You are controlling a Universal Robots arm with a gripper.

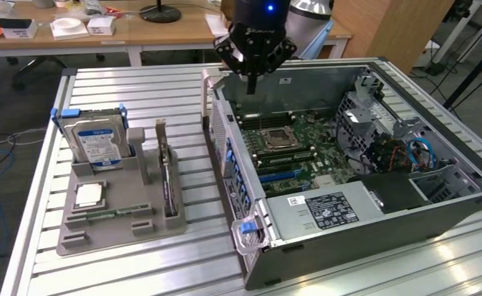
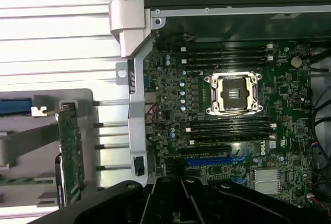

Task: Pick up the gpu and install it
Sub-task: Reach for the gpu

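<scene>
My fingers (image 1: 250, 83) are hanging pressed together, empty, over the open grey metal computer case (image 1: 373, 246). Thin green gpu card (image 1: 168, 179) is sitting edge-up in the grey plastic holder (image 1: 100, 231), well apart from them.

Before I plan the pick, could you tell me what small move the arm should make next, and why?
Probably shift towards the exterior view's left: the gripper, shut and empty, hangs over the case, while the gpu stands on edge in the grey holder.
</scene>
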